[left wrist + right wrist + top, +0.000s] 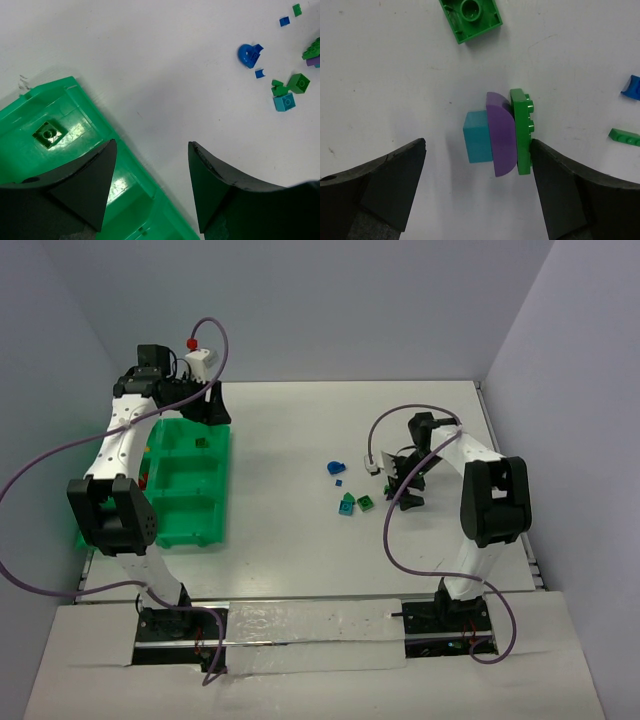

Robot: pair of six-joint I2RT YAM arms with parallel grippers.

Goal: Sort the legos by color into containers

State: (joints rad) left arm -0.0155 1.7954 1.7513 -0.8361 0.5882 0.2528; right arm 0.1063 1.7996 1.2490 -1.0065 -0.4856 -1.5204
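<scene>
My left gripper (205, 405) is open and empty above the far right corner of the green tray (185, 530). In the left wrist view its fingers straddle the tray's rim (145, 172), and a green brick (49, 134) lies in a compartment. My right gripper (477, 162) is open low over the table, around a joined stack of a teal brick (479, 136), a purple half-round (501, 134) and a green plate (522, 131). The right finger touches the green plate; the left finger stands apart. Loose legos lie mid-table: a blue piece (336, 467), a teal brick (347, 506), a green brick (367, 503).
An upturned green brick (470, 17) lies just left of the stack, with a blue piece (633, 87) and a thin green plate (625, 137) behind the stack. Red pieces show in the tray's left column (147, 478). Walls enclose the table on three sides.
</scene>
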